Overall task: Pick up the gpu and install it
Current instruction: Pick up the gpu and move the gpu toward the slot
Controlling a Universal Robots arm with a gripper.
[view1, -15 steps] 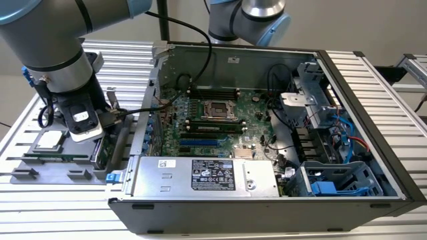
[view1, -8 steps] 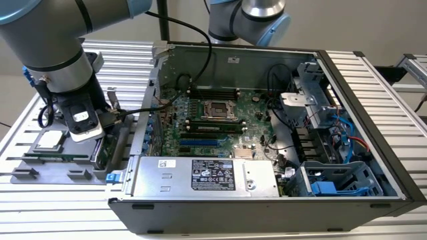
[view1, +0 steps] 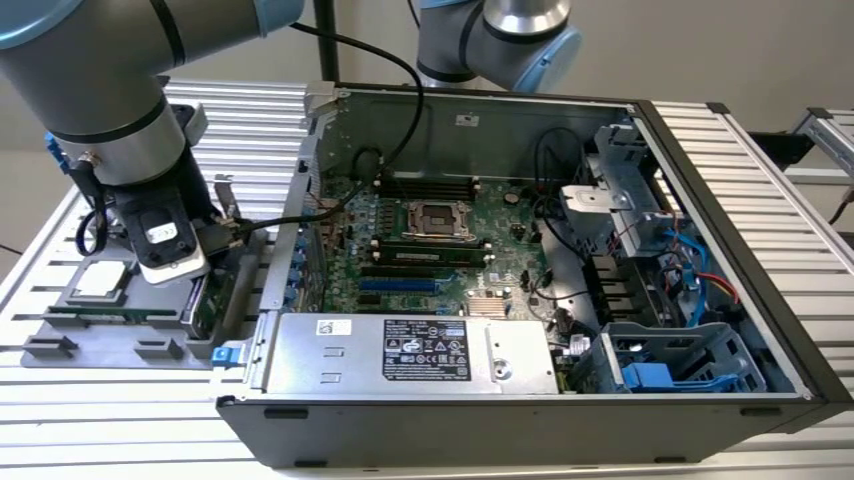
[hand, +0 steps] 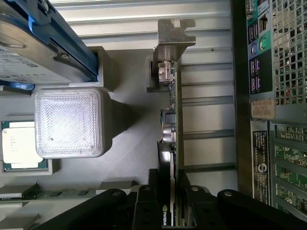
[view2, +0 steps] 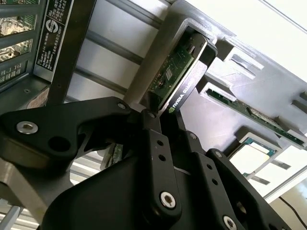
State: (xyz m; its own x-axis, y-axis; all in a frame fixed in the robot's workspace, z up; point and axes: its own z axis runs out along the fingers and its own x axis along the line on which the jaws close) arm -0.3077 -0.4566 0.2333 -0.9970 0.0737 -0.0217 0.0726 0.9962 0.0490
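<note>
This is the pick-up step. The end effector [hand: 170, 203] grips the card [hand: 175, 124], which stands on edge in the grey tray [view1: 80, 338], to the exterior view's left of the computer [view1: 441, 430]. I think it needs a straight lift.

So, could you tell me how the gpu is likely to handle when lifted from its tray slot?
Probably stiff: the gpu is a thin board with a metal bracket, so it should hardly flex. Standing on edge in the tray, it could tip if let go. Its exposed components look fragile, so the gripper closed on it should not squeeze hard.
</note>
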